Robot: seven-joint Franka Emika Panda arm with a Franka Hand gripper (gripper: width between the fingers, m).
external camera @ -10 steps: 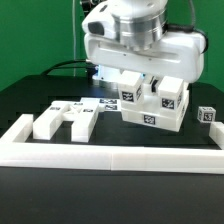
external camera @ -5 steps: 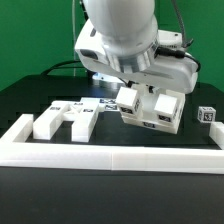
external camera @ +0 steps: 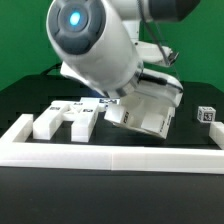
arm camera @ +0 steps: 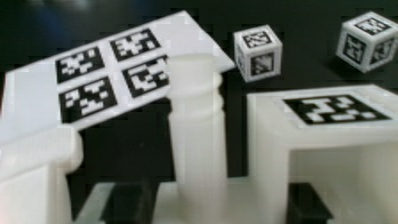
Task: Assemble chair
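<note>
The partly joined chair [external camera: 150, 110], a white tagged block cluster, hangs tilted just above the table at the exterior view's centre-right, under my arm's wrist. In the wrist view the marker board [arm camera: 111, 72] with several tags, an upright white post [arm camera: 196, 130] and a tagged block [arm camera: 329, 112] fill the picture. My gripper [arm camera: 214, 200] is closed round the post, with dark fingers [arm camera: 134, 200] on either side. In the exterior view the arm hides the gripper. Loose white chair parts [external camera: 65, 120] lie at the exterior view's left.
A small tagged cube [external camera: 207, 115] stands at the exterior view's right, and two tagged cubes [arm camera: 260, 50] show in the wrist view. The low white border wall [external camera: 110, 158] runs along the front. The marker board [external camera: 78, 103] lies behind the loose parts.
My arm has swung and rolled toward the exterior view's left. The chair assembly has tipped with it, from nearly level to clearly tilted.
</note>
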